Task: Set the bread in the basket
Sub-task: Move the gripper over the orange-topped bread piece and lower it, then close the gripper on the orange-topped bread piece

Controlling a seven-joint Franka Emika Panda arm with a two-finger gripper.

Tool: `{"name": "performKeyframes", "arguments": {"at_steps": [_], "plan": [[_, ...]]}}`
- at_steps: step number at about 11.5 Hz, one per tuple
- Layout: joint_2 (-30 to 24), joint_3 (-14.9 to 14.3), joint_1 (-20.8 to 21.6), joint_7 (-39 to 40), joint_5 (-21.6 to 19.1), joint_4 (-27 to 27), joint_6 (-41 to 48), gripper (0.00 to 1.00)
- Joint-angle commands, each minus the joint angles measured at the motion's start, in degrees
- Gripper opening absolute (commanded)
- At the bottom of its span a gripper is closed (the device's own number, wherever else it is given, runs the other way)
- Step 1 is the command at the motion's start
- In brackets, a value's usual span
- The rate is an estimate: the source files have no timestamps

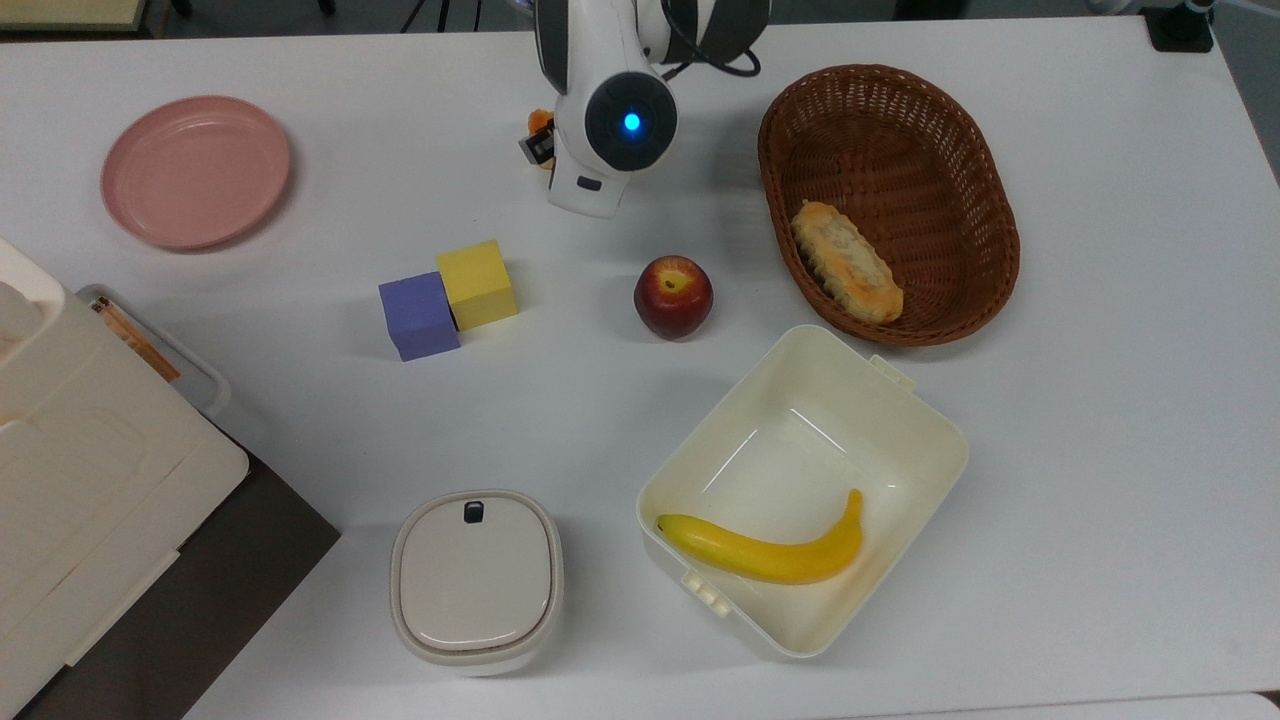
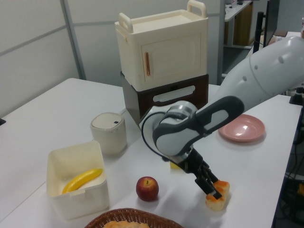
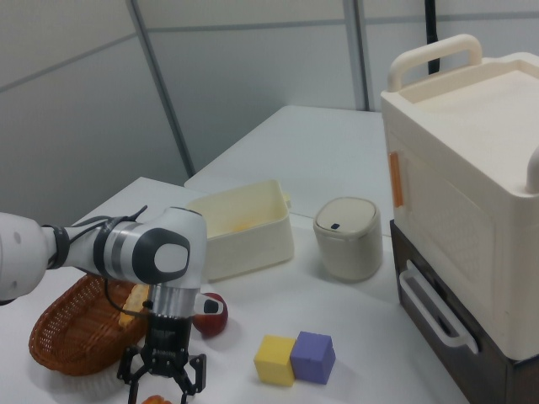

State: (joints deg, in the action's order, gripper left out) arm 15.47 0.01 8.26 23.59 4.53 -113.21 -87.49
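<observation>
The bread [image 2: 216,204] is a short loaf with an orange glazed top, lying on the white table. In the top view the arm's wrist [image 1: 620,120] covers it apart from an orange sliver [image 1: 541,122]. My gripper [image 3: 162,390] points down at a slant over the loaf, open, with a finger on either side of it. The left view shows the gripper [image 2: 213,191] down at the loaf's top. The brown wicker basket [image 1: 900,110] stands toward the top view's right of the loaf and holds a longer ridged bread [image 1: 846,262].
A red apple [image 1: 673,297] sits between the loaf and a cream box [image 1: 900,400] holding a banana [image 1: 765,553]. Yellow [image 1: 477,284] and purple [image 1: 418,315] cubes, a pink plate [image 1: 196,170], a lidded container [image 1: 476,580] and a cream cabinet [image 2: 164,45] stand around.
</observation>
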Motion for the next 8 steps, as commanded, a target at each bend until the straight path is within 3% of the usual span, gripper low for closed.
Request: {"name": "performKeyframes", "arguments": {"at_steps": [1,2,6,7,8], "plan": [[2.2,-0.7,3.2,-2.8,2.0,0.7,1.1,1.00],[2.3,-0.7,3.6,-2.8,2.2,0.7,1.1,0.91],[3.0,-0.6,5.1,-3.4,5.5,1.8,1.3,0.15],[3.0,-0.7,5.1,-3.3,5.4,2.4,1.5,0.01],[2.8,-0.7,4.8,-3.0,5.5,2.8,1.5,0.00]]}}
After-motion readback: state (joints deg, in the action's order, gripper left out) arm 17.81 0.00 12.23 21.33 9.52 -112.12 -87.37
